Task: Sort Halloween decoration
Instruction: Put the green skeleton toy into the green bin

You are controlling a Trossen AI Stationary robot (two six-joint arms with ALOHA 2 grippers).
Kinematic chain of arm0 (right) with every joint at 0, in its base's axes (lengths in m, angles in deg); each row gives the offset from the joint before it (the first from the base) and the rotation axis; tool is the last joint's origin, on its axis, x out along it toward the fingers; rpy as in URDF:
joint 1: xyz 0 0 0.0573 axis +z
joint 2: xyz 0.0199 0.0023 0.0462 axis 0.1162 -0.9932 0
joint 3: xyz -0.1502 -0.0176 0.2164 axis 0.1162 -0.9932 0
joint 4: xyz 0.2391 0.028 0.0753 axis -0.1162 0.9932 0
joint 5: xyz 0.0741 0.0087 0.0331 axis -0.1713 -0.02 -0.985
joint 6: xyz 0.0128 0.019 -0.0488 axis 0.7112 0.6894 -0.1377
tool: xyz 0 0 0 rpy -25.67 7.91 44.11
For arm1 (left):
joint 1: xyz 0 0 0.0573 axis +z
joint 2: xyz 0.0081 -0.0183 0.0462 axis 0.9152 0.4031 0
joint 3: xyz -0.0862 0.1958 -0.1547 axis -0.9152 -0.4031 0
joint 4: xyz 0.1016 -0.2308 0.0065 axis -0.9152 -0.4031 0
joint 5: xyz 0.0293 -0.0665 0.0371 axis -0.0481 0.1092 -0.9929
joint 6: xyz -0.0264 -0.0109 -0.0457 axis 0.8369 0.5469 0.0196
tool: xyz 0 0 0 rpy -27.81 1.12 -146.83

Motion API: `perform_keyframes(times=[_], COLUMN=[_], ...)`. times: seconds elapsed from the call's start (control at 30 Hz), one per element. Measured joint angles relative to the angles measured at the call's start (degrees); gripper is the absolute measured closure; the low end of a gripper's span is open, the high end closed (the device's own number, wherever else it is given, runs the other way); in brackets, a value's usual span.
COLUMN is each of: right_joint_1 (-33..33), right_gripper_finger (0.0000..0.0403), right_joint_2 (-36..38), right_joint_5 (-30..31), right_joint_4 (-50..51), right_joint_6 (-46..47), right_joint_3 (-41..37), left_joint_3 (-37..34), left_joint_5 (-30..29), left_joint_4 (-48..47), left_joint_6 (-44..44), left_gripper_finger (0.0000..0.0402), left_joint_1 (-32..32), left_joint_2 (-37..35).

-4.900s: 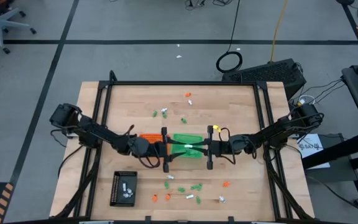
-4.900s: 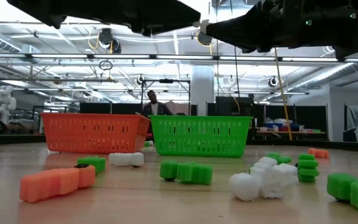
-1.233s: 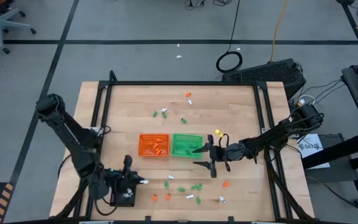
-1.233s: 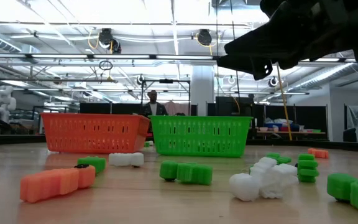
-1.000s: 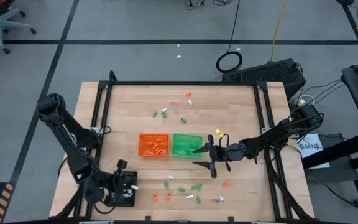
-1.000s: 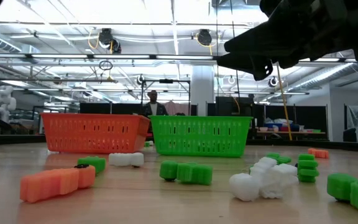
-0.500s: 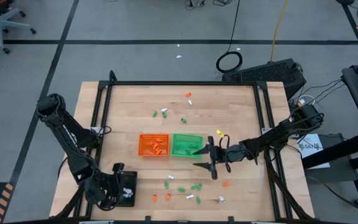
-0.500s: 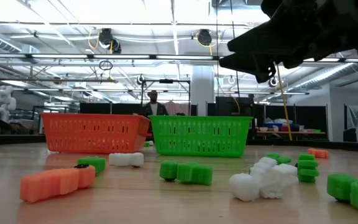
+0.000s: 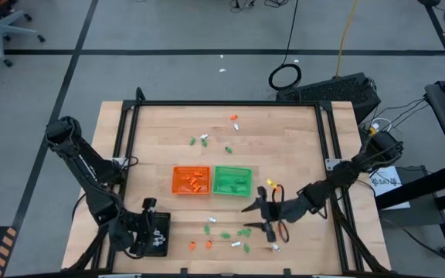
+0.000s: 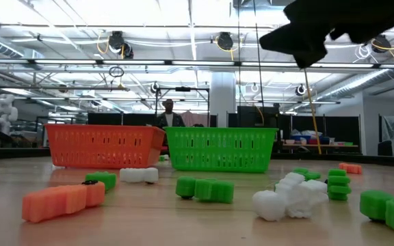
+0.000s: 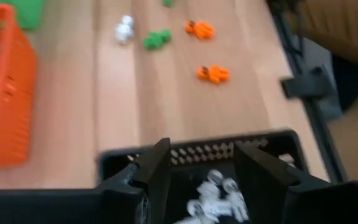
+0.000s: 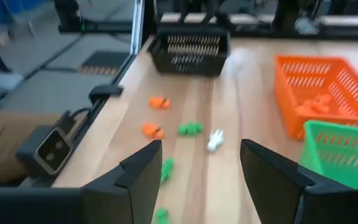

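Loose Halloween decoration lies on the table: small green, orange and white trinkets near the front edge (image 9: 226, 235) and others farther back (image 9: 203, 140). My left gripper (image 11: 197, 152) hangs open over the black tray (image 9: 163, 220) at the near left, with white trinkets (image 11: 213, 199) lying in the tray below its fingers. My right gripper (image 12: 201, 149) stands open above the table, near-right of the green tray (image 9: 215, 180). It is above the near trinkets, with a white one (image 12: 215, 140) and a green one (image 12: 190, 129) ahead of it. An orange tray (image 9: 174, 181) holds orange pieces.
The orange tray (image 10: 104, 145) and green tray (image 10: 221, 148) stand side by side at mid-table. A black frame (image 9: 130, 154) runs along the table's sides. At table level, an orange (image 10: 63, 199), a green (image 10: 204, 189) and a white trinket (image 10: 289, 198) lie in front.
My right gripper has left the green tray's right side and swung toward the table's near edge, over the loose trinkets, and has opened. My left gripper has settled over the black tray and rolled about its wrist.
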Motion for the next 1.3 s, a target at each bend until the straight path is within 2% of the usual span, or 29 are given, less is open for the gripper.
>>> perform_keyframes(times=[0.17, 0.3, 0.53, 0.8, 1.3], right_joint_1=[1.9, 3.1, 5.4, 5.5, 5.0], right_gripper_finger=[0.0200, 0.0200, 0.0200, 0.0201, 0.0289], right_joint_2=[0.0, -0.2, -5.6, -12.6, -16.6], right_joint_5=[0.0, 0.0, -0.2, -3.2, -2.1], right_joint_4=[12.2, 13.5, 13.7, 12.5, 10.9], right_joint_6=[5.3, 9.7, 14.1, 13.3, 5.4], right_joint_3=[4.7, 4.7, 4.8, 4.7, 4.8], left_joint_3=[0.0, 0.0, 0.0, 0.0, 0.0], left_joint_5=[-5.2, -9.4, -10.3, -10.3, -10.3], left_joint_4=[0.1, 3.7, 12.8, 14.6, 17.6], left_joint_6=[-0.8, -7.2, -20.3, -23.5, -23.5], left_gripper_finger=[0.0228, 0.0228, 0.0228, 0.0228, 0.0228], left_joint_1=[2.2, 3.6, 5.9, 8.7, 9.7], left_joint_2=[0.0, 0.0, 0.0, 0.0, 0.0])
